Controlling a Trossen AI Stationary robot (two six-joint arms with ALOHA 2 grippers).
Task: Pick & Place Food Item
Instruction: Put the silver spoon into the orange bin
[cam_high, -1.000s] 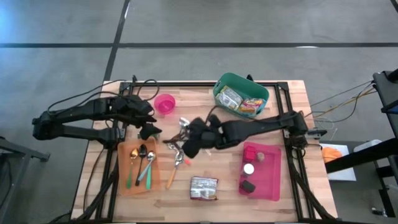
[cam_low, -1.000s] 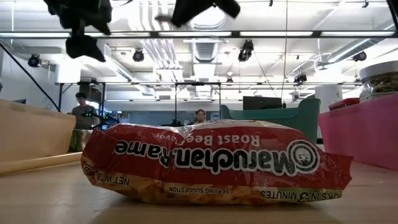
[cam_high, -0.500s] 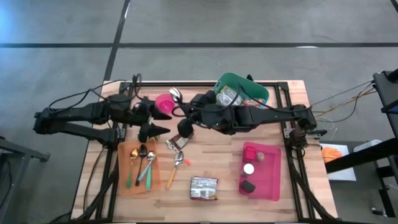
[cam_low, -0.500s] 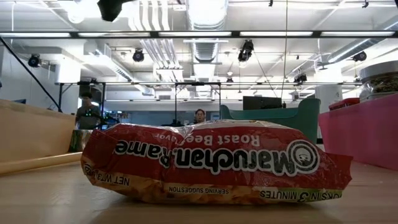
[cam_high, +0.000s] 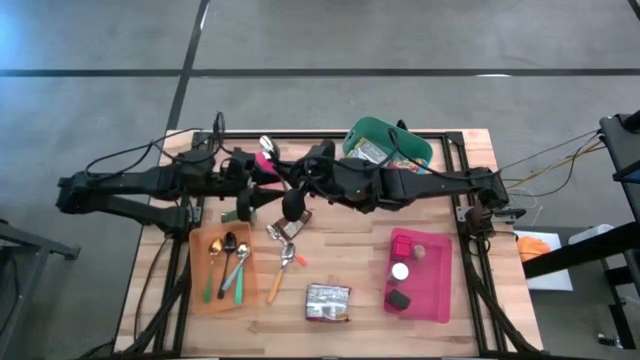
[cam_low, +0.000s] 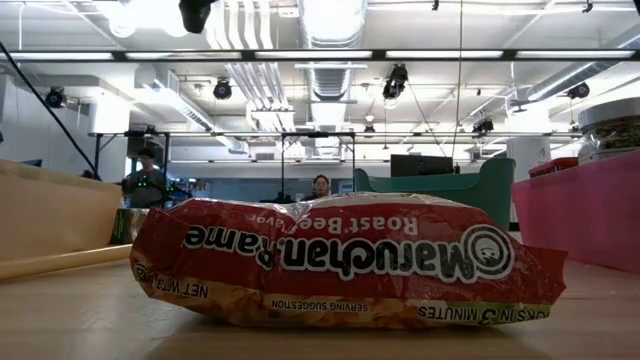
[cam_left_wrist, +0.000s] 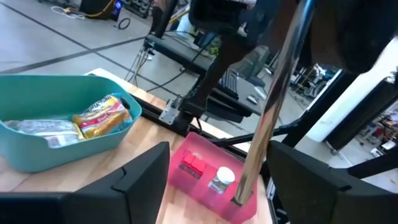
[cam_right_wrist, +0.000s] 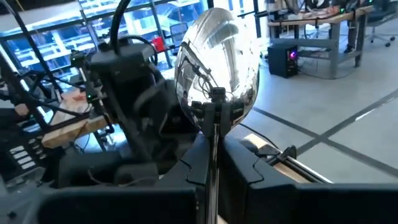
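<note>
Two arms meet over the back of the table, close by the pink cup, and the business looks like a handover of a spoon rather than any food being moved. The right gripper pinches the spoon's handle, bowl held up. The left gripper is spread wide, its fingers either side of the shiny handle without touching it, as far as I can see.

My guess at the step: the left arm is lining up to take the spoon. Next it needs to close squarely on the handle, and the right must let go only after that.

As for food, the ramen pack lies flat on the table, well in front of the cup and untouched. More packets sit in the green bin, to the right of the cup. A pink tray and an orange tray of cutlery lie further forward.
</note>
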